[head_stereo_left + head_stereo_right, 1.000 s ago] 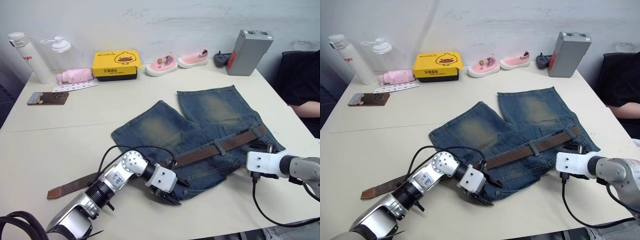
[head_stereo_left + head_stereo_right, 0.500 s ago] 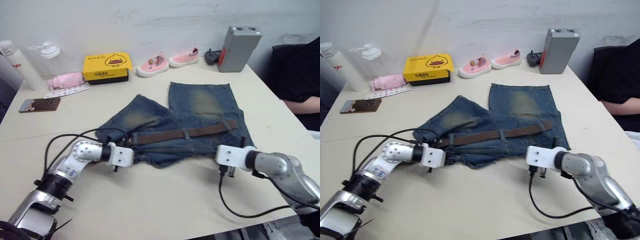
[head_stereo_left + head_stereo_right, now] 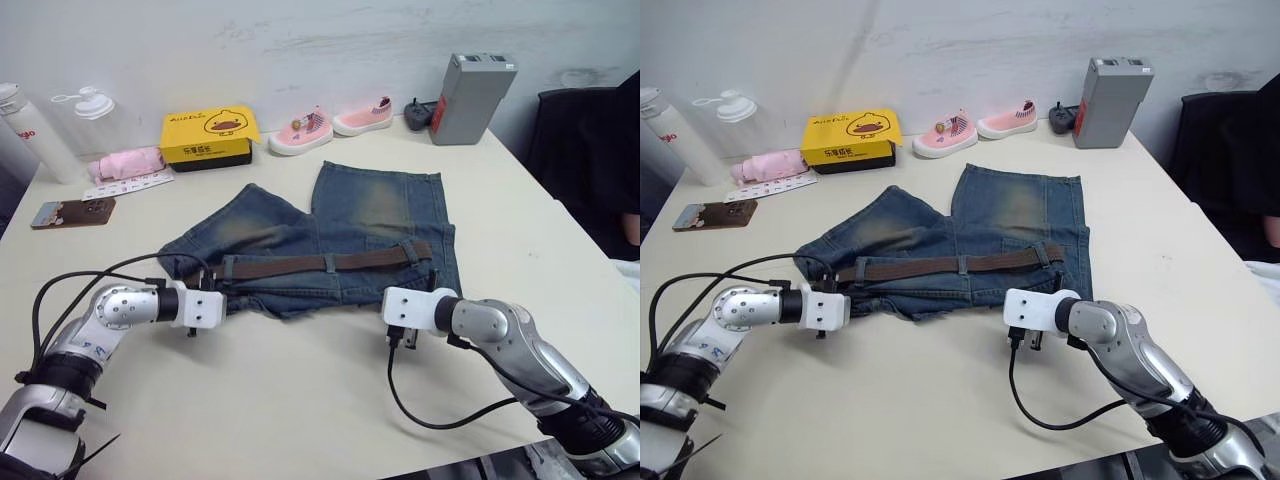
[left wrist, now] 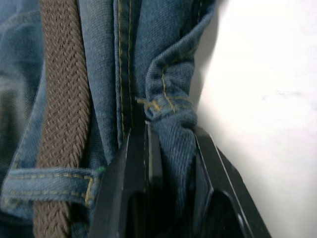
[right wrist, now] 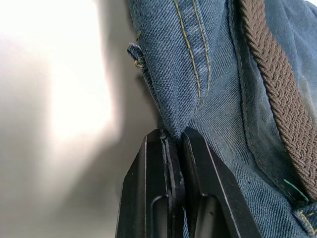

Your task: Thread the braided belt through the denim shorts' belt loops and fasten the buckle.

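Hiding both pincers' tips, denim shorts [image 3: 370, 215] (buckle indiscernible).

Chinese lettering can be read on the yellow box; the yellow box [image 3: 205, 133] shows a duck drawing

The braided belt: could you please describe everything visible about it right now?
The braided belt is a long, narrow, dark brown woven strap lying flat along the waistband of the denim shorts, running side to side. It passes under at least one belt loop near its middle, with another loop showing in the left wrist view. Neither gripper touches it; both pinch denim beside it.
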You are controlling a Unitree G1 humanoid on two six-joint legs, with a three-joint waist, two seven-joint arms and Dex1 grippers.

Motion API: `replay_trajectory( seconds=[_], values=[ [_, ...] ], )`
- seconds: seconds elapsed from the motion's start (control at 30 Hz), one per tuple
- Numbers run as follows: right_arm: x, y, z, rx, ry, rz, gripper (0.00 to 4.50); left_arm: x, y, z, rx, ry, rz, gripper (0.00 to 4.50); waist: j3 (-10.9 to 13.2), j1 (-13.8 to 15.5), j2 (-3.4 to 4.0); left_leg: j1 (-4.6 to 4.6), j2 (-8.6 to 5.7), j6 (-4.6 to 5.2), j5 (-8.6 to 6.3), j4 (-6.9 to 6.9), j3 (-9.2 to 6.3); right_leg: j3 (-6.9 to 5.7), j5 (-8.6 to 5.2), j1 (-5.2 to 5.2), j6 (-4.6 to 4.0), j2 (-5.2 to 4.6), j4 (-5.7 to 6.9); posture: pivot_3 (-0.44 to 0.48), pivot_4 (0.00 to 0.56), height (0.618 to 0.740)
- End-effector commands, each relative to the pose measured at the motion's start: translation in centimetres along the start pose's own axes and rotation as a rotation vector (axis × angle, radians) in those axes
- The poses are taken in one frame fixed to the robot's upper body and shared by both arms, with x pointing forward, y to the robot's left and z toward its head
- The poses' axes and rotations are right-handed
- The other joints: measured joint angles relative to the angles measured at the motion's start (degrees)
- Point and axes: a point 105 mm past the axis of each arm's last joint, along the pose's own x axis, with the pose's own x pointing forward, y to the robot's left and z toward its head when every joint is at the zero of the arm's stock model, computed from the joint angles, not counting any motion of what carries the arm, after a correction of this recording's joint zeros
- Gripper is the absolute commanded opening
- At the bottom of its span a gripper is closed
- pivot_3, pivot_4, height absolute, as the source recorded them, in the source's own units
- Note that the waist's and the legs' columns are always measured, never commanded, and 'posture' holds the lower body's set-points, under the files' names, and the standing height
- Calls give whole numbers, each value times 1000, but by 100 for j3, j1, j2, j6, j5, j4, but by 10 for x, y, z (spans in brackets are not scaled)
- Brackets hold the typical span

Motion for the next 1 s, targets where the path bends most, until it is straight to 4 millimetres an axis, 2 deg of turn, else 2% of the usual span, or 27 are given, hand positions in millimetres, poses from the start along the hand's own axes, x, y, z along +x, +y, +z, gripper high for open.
replay_trajectory(
  seconds=[0.03, 0.1, 0.17, 0.3, 0.47, 0.57, 0.73, 0.83, 1.0],
  values=[
    [-13, -28, -51, 11, 212, -114, 0, -5, -72, -9, -206, 44, -248, 369, -8, 4, -3, 2, -1, 5, -4, 1, 6, -1, 0, 0, 0, -3, 0, 0, 150, 706],
    [-14, -32, -53, 18, 217, -124, 0, -4, -82, 6, -245, -4, -274, 369, -9, 0, -2, 5, -5, 17, -14, 3, 14, 0, 0, 2, 1, -17, -1, 0, 150, 706],
    [-15, -31, -49, 35, 195, -111, 0, -5, -85, 8, -235, 13, -277, 369, -8, 9, -6, 6, 1, 26, -20, 3, 16, 0, -4, 3, 8, -34, -1, 0, 150, 706],
    [-14, -21, -38, 56, 150, -65, 0, -9, -79, -5, -234, 81, -242, 369, -12, 28, -12, 8, -4, 21, -38, 11, 11, -6, -3, 14, 15, -42, -2, 0, 150, 706],
    [-16, -6, -31, 87, 133, 2, 0, -21, -62, -30, -186, 200, -199, 369, -7, 66, 2, 8, -5, 21, -38, 9, 11, -9, -3, 12, 15, -42, -1, 0, 150, 706],
    [-16, -6, -31, 96, 143, -5, 0, -29, -58, -39, -188, 230, -199, 369, -6, 69, 0, 9, -27, 14, -34, 11, 10, -11, -4, 14, 16, -41, 3, 0, 150, 706],
    [-12, -10, -34, 114, 172, -28, 0, -56, -54, -69, -218, 351, -193, 369, -5, 60, 1, 15, -24, 5, -29, 7, 2, -11, -5, 10, 14, -38, 6, 0, 150, 706],
    [-11, -11, -36, 120, 184, -38, 0, -59, -52, -74, -210, 360, -189, 369, -5, 35, 3, 16, -23, 3, -27, 5, 2, -11, -6, 10, 13, -36, 19, 0, 150, 706],
    [-8, -9, -32, 134, 177, -38, 0, -52, -51, -74, -181, 347, -193, 369, -4, 30, 3, 16, -24, 3, -26, 7, 1, -11, -6, 10, 13, -37, 22, 0, 150, 706]
  ],
)
